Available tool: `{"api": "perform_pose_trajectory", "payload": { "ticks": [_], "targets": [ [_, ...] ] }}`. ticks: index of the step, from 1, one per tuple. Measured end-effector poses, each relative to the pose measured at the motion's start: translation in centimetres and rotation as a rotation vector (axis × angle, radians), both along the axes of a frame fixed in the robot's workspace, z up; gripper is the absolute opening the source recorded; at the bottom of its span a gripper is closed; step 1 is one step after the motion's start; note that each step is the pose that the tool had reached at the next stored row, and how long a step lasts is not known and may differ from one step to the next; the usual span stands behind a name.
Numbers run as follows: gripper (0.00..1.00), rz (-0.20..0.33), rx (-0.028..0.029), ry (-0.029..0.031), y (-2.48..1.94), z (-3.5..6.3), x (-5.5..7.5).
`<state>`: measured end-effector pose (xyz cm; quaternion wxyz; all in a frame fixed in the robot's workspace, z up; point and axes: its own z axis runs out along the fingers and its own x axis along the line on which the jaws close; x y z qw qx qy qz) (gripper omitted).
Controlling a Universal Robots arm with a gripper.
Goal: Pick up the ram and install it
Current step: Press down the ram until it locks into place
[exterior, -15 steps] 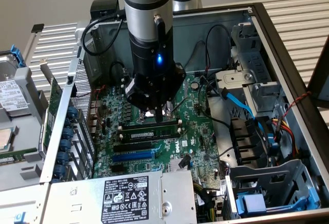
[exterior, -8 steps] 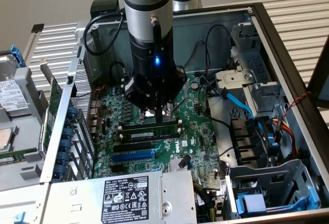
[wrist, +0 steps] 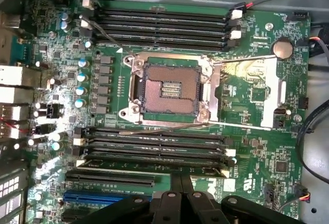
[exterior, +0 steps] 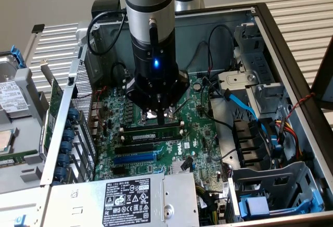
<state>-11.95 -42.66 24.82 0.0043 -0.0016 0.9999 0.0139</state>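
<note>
The ram (exterior: 148, 131) is a long thin green stick standing on edge in one of the memory slots on the green motherboard (exterior: 200, 133), inside the open computer case. In the wrist view the ram (wrist: 154, 166) runs along the slot closest to the fingers. My gripper (exterior: 162, 116) hangs straight down over the stick's middle, fingers shut. Its fingertips (wrist: 181, 180) sit at the ram's top edge; contact cannot be told. The empty CPU socket (wrist: 169, 88) lies just beyond, with several empty black slots (wrist: 159, 26) past it.
A grey power supply (exterior: 130, 198) borders the board at the front. A blue expansion slot (exterior: 132, 158) lies beside the memory slots. Blue and black cables (exterior: 242, 104) and drive cages (exterior: 270, 185) crowd the exterior view's right. A hard drive (exterior: 13, 94) rests outside the case.
</note>
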Motion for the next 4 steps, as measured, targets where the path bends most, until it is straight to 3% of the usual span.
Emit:
{"api": "perform_pose_trajectory", "payload": {
  "ticks": [4],
  "targets": [
    [0.11, -0.025, 0.0001, -0.0001, 0.00, -0.01, 0.00]
  ]
}}
